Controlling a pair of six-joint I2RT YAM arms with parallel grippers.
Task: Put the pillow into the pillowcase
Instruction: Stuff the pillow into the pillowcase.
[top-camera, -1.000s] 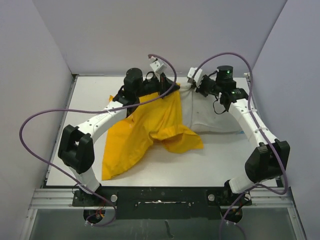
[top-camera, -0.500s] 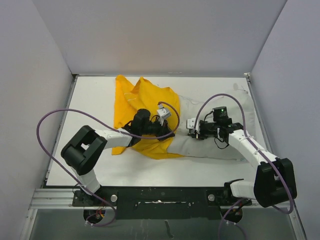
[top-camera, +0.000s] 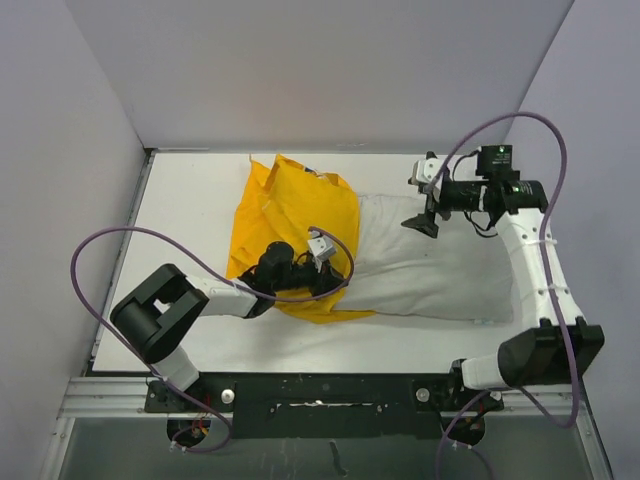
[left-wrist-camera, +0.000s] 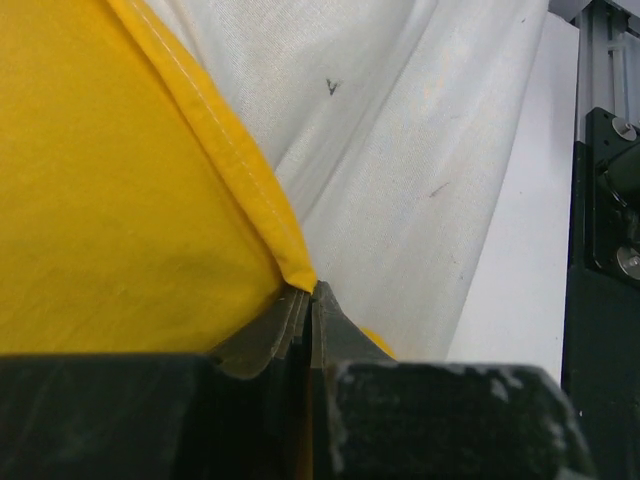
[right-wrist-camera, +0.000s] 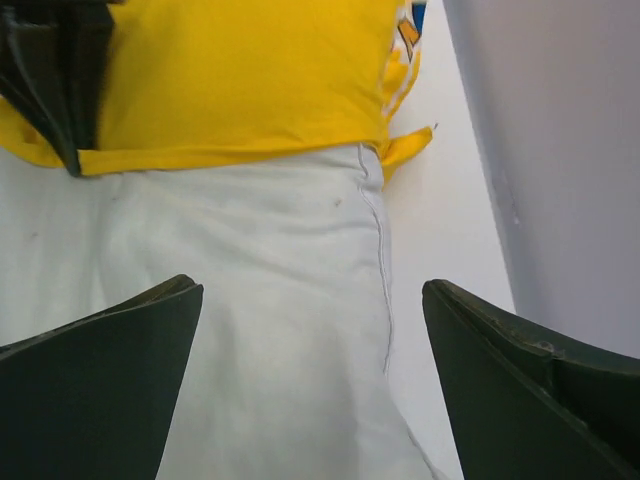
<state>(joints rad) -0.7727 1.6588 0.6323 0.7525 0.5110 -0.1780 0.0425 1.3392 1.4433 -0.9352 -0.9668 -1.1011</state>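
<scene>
Pillow (top-camera: 430, 268): white, wrinkled, lying lengthwise across the middle of the table (top-camera: 180, 200); right part bare, left end covered by yellow cloth.
Pillow, close views: stitched seam running down one side in the right wrist view (right-wrist-camera: 300, 300); small dark mark on the cloth in the left wrist view (left-wrist-camera: 400, 150).
Pillowcase (top-camera: 295, 212): bright yellow, bunched left of centre, drawn over the pillow's left end; far edge toward the back wall, with a scrap of blue and white print showing there.
Pillowcase hem: stitched edge lying across the white cloth (left-wrist-camera: 130, 200); same edge seen as a yellow band above the bare pillow (right-wrist-camera: 240, 80).
Left gripper (top-camera: 328, 272): low at the near edge of the pillowcase, jaws pressed together, pinching the yellow hem between the tips (left-wrist-camera: 308, 295).
Right gripper (top-camera: 422, 203): raised over the pillow's bare part, clear of the cloth, jaws spread wide, nothing between them (right-wrist-camera: 310, 290).
Arms: left folded low along the table's near left; right reaching up from the near right corner.
Cables (top-camera: 100, 250): purple, looping from each arm.
Surroundings: pale walls on three sides; metal rail (top-camera: 320, 395) at the near edge.
</scene>
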